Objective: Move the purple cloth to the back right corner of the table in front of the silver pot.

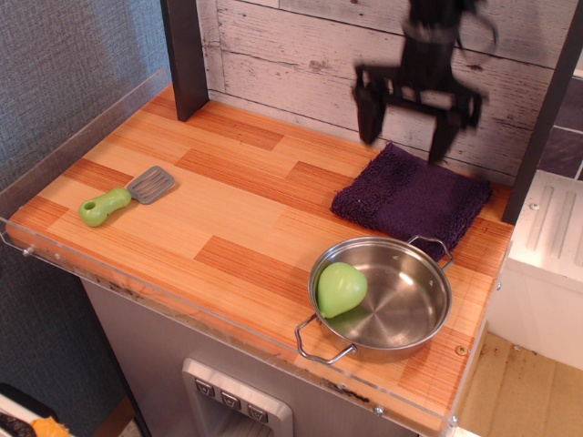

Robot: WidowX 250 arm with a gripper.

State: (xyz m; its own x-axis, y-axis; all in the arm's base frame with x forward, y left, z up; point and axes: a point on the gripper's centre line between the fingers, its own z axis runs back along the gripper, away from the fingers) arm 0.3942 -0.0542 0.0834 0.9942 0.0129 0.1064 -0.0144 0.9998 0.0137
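Observation:
The purple cloth (412, 198) lies flat at the back right of the wooden table (228, 209), just behind the silver pot (387, 293). The pot stands at the front right and holds a green pear-shaped object (341, 289). My black gripper (407, 125) hangs in the air above the cloth's back edge, against the white plank wall. Its two fingers are spread wide apart and hold nothing. It is a little blurred.
A grey spatula with a green handle (125, 196) lies at the left of the table. A dark post (185, 56) stands at the back left and another (545, 118) at the right edge. A clear acrylic rim (228, 320) runs along the front edge.

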